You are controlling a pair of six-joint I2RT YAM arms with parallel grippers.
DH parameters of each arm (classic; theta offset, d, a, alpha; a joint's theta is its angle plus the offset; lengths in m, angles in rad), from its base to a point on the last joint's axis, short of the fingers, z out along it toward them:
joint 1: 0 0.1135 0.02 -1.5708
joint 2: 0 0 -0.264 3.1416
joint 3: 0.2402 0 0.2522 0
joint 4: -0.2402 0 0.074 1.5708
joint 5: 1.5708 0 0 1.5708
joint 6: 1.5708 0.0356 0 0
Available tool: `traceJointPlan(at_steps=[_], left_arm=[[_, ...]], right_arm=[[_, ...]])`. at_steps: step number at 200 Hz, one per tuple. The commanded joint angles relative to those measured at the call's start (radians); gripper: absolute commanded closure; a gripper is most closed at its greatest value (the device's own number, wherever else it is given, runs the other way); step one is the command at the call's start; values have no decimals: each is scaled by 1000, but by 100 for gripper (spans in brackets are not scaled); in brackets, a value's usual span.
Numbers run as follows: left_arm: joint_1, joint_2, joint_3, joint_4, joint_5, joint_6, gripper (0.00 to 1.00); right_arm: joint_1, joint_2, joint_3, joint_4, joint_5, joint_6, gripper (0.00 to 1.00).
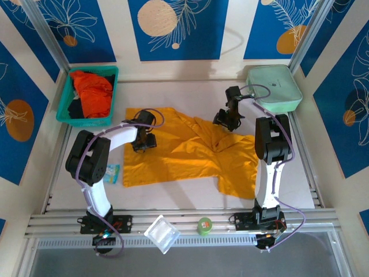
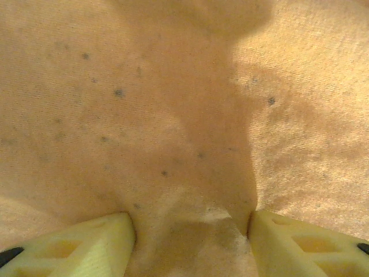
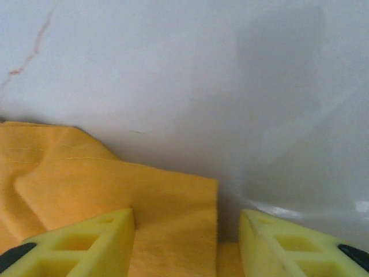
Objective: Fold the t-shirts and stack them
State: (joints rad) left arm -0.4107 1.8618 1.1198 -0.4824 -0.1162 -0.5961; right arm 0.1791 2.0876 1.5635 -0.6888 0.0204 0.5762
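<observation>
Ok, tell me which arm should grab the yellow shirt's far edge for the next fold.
Right, probably. The right gripper hangs open at the yellow shirt's far edge, a corner between its jaws; the left gripper sits mid-cloth on the left.

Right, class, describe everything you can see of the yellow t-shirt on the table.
The yellow t-shirt is soft mustard cloth, spread mostly flat on the white table, rumpled with creases at the middle. It is not yet folded. The left pincer presses into its left part, cloth bulging between the parted jaws. The right pincer hangs at its far edge, jaws apart.
</observation>
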Motion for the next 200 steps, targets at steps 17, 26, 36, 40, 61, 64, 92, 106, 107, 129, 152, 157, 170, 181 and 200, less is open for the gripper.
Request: traceJointPlan(at_steps=[17, 26, 36, 40, 61, 64, 92, 106, 107, 129, 152, 157, 170, 181, 200], left_arm=[[-19, 133, -76, -42, 95, -6, 42], [-19, 136, -75, -43, 96, -6, 42], [-19, 137, -75, -42, 98, -6, 42], [-19, 137, -75, -42, 97, -7, 42], [-19, 136, -75, -42, 98, -5, 42], [-19, 136, -75, -42, 98, -4, 42], [-18, 134, -80, -42, 99, -3, 42], [-20, 137, -84, -39, 102, -4, 42], [-20, 137, -84, -38, 102, -4, 42], [-21, 146, -90, -26, 111, -8, 42], [-23, 164, -92, -19, 117, -7, 42], [-24, 168, -92, -19, 118, -6, 42], [-25, 180, -91, -18, 123, -4, 42], [-25, 187, -91, -18, 125, -2, 42], [-27, 195, -88, -19, 127, 1, 42]], right_arm=[[2, 32, 18, 44, -84, 36, 62], [1, 32, 22, 48, -85, 38, 72], [2, 31, 30, 48, -81, 37, 86], [2, 31, 34, 47, -78, 35, 91], [0, 32, 102, 17, -27, 2, 100], [-1, 32, 115, 10, -17, -7, 100], [-13, 60, 299, -38, 108, -131, 100], [-18, 103, 424, -50, 192, -225, 100], [-18, 108, 434, -51, 199, -232, 100], [-15, 221, 633, -42, 375, -396, 100], [-23, 372, 833, -12, 470, -523, 100], [-26, 401, 866, -2, 481, -538, 100], [-31, 469, 938, 19, 495, -567, 100], [-31, 518, 980, 35, 510, -577, 100], [-31, 564, 1007, 64, 530, -576, 81]])
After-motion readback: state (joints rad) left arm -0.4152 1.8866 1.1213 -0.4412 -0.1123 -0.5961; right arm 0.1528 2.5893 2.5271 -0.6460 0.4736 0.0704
